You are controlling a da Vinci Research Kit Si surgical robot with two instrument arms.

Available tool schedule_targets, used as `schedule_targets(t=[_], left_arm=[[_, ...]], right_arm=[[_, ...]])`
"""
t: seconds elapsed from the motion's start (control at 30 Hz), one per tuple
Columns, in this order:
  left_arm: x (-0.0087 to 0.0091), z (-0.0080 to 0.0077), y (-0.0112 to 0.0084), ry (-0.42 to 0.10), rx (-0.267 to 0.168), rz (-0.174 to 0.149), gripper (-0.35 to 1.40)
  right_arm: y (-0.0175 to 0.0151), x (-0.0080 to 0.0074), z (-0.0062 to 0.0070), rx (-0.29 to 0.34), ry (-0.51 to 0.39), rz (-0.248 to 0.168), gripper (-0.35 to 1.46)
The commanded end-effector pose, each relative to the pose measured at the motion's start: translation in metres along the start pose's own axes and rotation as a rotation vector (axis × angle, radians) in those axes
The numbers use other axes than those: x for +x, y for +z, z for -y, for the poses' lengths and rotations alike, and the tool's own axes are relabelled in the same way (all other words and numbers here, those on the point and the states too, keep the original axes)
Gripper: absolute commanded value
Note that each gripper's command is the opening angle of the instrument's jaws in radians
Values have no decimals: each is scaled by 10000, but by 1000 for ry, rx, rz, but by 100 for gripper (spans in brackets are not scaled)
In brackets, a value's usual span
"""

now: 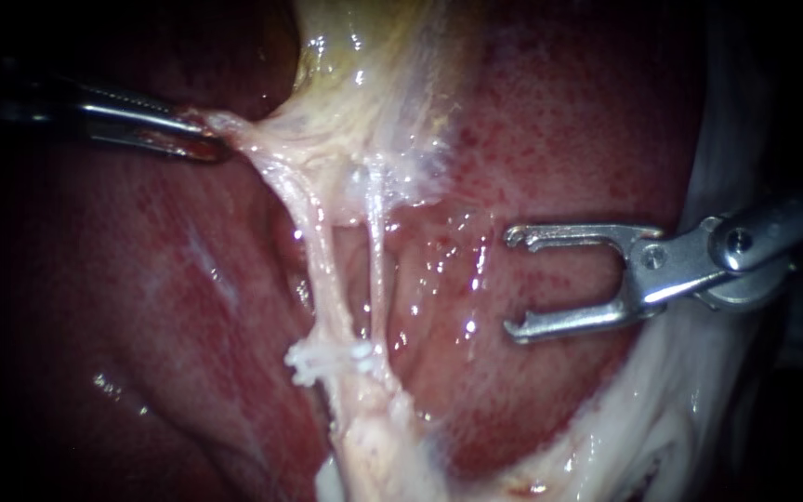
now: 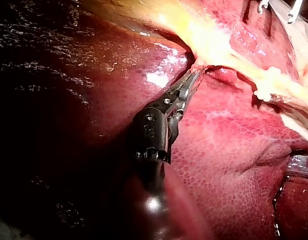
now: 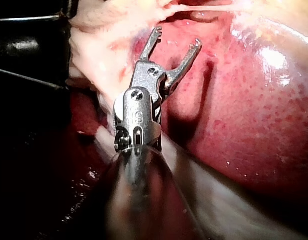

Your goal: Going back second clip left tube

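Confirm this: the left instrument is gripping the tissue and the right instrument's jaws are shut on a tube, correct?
No. The right instrument has its jaws open and empty, clear of both tubes, as the endoscope view shows. The left instrument is gripping the tissue.

The right instrument is finished in bright silver, its slim jaws hooked at the tips and pinned by round screws; the left instrument is ridged steel on a dark wrist.
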Motion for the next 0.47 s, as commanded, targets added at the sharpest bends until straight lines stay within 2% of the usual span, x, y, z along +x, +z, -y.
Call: schedule_targets(t=[0.03, 0.2, 0.47], left_arm=[[-3, 1, 5, 3, -4, 0, -35], [-8, 3, 14, 12, -9, 1, -35], [-7, 3, 12, 12, -11, 2, -35]], right_arm=[[0, 0, 0, 0, -6, 0, 50], [-1, -1, 1, 1, -6, 0, 50], [-1, 0, 2, -2, -12, 1, 50]])
